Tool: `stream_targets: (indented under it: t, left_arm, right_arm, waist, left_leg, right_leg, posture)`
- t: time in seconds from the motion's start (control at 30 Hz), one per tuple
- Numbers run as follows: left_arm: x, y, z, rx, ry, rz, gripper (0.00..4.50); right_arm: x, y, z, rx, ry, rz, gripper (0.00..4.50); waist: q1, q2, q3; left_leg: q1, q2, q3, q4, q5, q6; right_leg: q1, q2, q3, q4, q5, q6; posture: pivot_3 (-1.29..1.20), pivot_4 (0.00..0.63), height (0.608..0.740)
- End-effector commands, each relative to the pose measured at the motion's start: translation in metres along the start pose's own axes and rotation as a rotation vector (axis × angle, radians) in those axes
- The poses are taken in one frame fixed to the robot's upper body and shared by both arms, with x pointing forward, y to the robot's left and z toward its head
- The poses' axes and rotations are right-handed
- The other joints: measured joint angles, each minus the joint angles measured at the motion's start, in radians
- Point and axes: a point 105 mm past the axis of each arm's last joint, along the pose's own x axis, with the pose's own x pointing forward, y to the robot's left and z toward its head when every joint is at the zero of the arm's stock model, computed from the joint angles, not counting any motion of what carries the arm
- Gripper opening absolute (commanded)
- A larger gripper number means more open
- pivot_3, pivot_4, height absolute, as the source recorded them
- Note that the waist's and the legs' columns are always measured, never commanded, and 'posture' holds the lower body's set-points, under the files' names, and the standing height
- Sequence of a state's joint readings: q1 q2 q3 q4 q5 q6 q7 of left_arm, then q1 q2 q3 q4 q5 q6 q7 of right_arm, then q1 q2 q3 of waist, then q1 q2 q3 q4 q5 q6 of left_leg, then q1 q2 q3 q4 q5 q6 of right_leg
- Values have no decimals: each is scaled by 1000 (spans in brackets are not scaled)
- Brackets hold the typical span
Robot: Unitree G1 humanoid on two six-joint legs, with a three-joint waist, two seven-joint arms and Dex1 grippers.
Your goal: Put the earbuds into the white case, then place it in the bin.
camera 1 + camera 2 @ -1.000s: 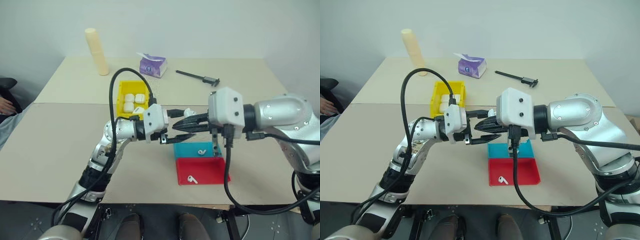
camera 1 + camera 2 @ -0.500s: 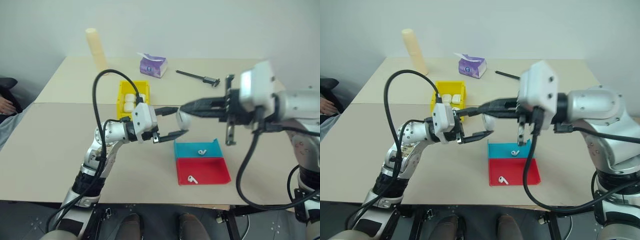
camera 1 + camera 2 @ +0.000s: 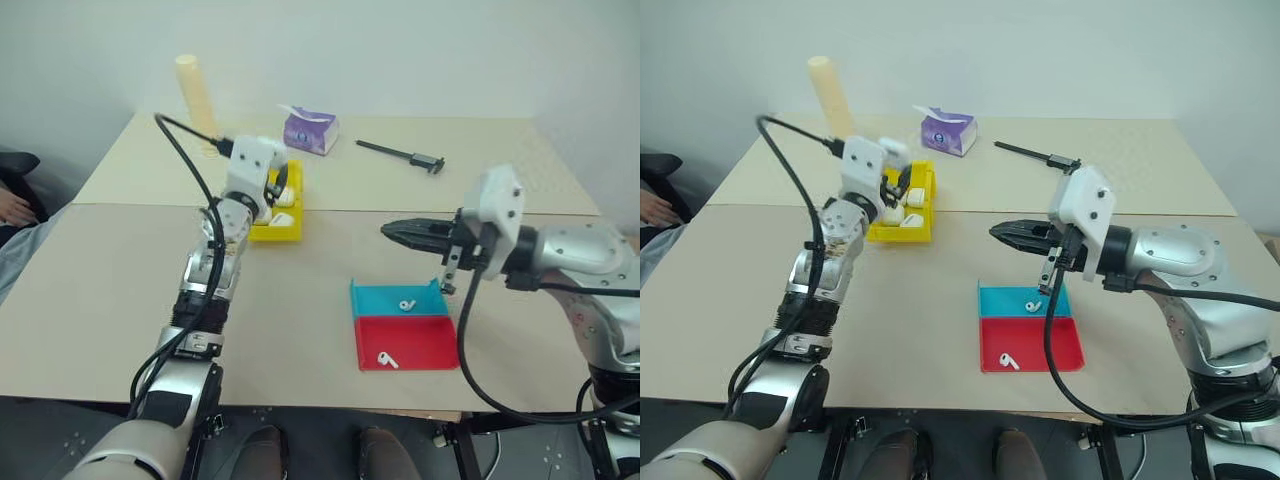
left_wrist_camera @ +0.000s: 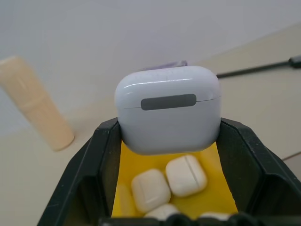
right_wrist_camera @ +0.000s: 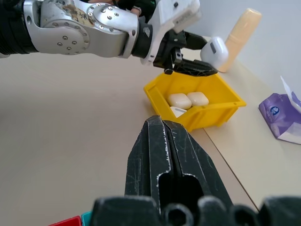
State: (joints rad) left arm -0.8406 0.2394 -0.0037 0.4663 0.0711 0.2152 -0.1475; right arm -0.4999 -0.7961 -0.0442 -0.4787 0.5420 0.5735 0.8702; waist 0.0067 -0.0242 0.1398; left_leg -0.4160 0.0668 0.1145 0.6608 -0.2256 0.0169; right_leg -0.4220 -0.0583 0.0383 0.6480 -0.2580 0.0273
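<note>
Landmark is the bin (image 3: pixel 272 212), yellow, on the beige worktop (image 3: pixel 120 290). The left gripper (image 5: pixel 200 60) hangs above the bin's open top, clenched around the white case (image 4: pixel 168 115), lid closed, held up in the air between the 2 black fingers (image 4: pixel 241 160) (not touching the bin). Inside the bin, below the held case, lie several other white cases (image 4: pixel 186 175), at least 3 visible, packed side by side.

The right gripper (image 3: pixel 392 231) is well to the right of the bin and nearer the robot, fingers pressed together with nothing between them, pointing toward the bin's side of the worktop.

The teal tray (image 3: pixel 375 298) sits right of the bin and closer to the robot, with 1 of the earbuds (image 3: pixel 405 303) in it. The red tray (image 3: pixel 420 345) touches the teal tray on the side farthest from the bin and holds the other earbud (image 3: pixel 385 358). Both earbuds lie loose in the trays.

Behind the bin: a cream cylinder (image 3: pixel 197 97) standing upright to its far left, a purple tissue pack (image 3: pixel 309 130) just past its far right corner. A black tool (image 3: pixel 400 154) lies flat farther right of the tissue pack. A person's hand (image 3: pixel 12 207) shows at the edge, far left of the bin, off the worktop.
</note>
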Motion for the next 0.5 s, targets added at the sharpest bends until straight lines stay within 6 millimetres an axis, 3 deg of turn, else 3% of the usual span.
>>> stream_targets:
  t: [0.03, 0.17, 0.37, 0.5]
  left_arm:
    - [9, 3, 21, 3, -72, 16, 3476]
    - [14, -4, 13, 9, -81, 2, 4453]
    - [12, -12, 15, -16, -101, -52, 4453]
    - [-25, -17, 45, -314, -291, -304, 4453]
  right_arm:
    - [-1, -3, 2, -42, 7, -24, 0]
    - [-2, -2, -3, -45, 32, -36, 0]
    - [-2, -3, -11, -50, 73, -42, 0]
    - [-10, 3, -14, -69, 88, -7, 0]
  waist:
    - [4, 0, 0]
    - [6, 0, 0]
    - [4, 0, 0]
    - [-1, 0, 0]
  left_leg:
    - [0, 0, 1, 0, 0, 0]
    - [0, 0, 2, 0, 0, 0]
    - [0, 0, 2, 0, 0, 0]
    - [0, 0, 3, 0, 0, -1]
  right_leg:
    - [0, 0, 0, 0, 0, 0]
    - [1, 0, -1, -1, 0, 0]
    - [0, 0, -1, 0, 0, 0]
    - [0, 0, 0, 0, 0, 0]
  posture:
    - [0, 150, 740]
    - [0, 150, 740]
    - [0, 150, 740]
    - [0, 150, 740]
